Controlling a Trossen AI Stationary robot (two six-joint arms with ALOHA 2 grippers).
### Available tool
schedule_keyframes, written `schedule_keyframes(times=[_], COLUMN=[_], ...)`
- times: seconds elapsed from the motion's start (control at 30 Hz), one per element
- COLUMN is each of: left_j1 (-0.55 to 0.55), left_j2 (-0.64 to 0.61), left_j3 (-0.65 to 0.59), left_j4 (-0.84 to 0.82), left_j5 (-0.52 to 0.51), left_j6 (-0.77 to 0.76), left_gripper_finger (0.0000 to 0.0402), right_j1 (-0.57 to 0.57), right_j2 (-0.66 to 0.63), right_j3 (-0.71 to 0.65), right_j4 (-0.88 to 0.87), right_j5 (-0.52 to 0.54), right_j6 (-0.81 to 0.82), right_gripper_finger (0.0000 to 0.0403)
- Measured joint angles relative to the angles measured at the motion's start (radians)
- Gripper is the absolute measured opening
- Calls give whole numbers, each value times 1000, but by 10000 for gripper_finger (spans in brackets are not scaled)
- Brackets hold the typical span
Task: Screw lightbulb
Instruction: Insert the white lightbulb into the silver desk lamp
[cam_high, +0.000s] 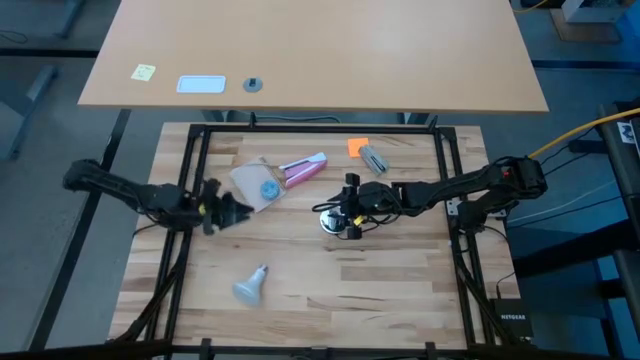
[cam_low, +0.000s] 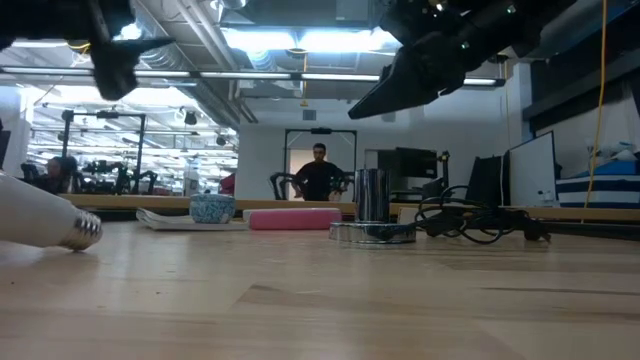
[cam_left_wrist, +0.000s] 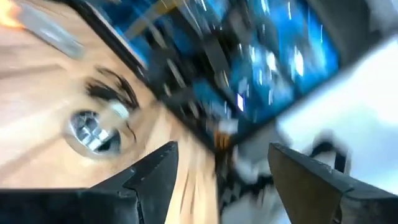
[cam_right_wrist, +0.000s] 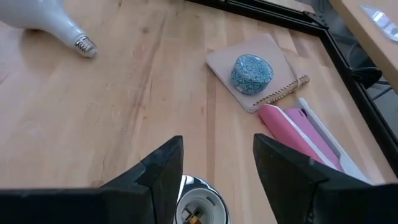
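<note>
The frosted-white lightbulb (cam_high: 250, 285) lies on its side on the table near the front left, its screw base (cam_right_wrist: 84, 45) pointing toward the middle; it also shows in the low view (cam_low: 40, 222). The silvery socket (cam_high: 333, 221) with a thin black cord stands upright at the table's middle (cam_low: 372, 228). My right gripper (cam_high: 350, 208) is open, raised above the socket (cam_right_wrist: 198, 208), touching nothing. My left gripper (cam_high: 238, 210) is open and empty (cam_left_wrist: 221, 171), raised at the left, pointing toward the socket (cam_left_wrist: 94, 130).
A tan notebook (cam_high: 258, 183) with a round blue tin (cam_high: 269, 188) on it and a pink-and-white stapler (cam_high: 303, 168) lie behind the left gripper. An orange note (cam_high: 357, 147) and a grey tool (cam_high: 375, 160) lie at the back. A black frame (cam_high: 200, 140) rims the table.
</note>
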Motion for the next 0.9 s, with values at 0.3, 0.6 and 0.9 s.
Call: schedule_keyframes(times=[0.3,0.6,0.9], left_j1=[-15,-15,-54], left_j2=[336,495,515], left_j3=[154,205,230], left_j4=[-64,-126,-419], left_j5=[134,356,476], left_j6=[387,475,708], left_gripper_finger=[241,241,241], right_j1=[0,1,1], right_j2=[0,0,0], right_j3=[0,0,0], right_j4=[93,88,89], right_j5=[-98,-231,-238], right_j6=[3,3,56], right_gripper_finger=[198,198,198])
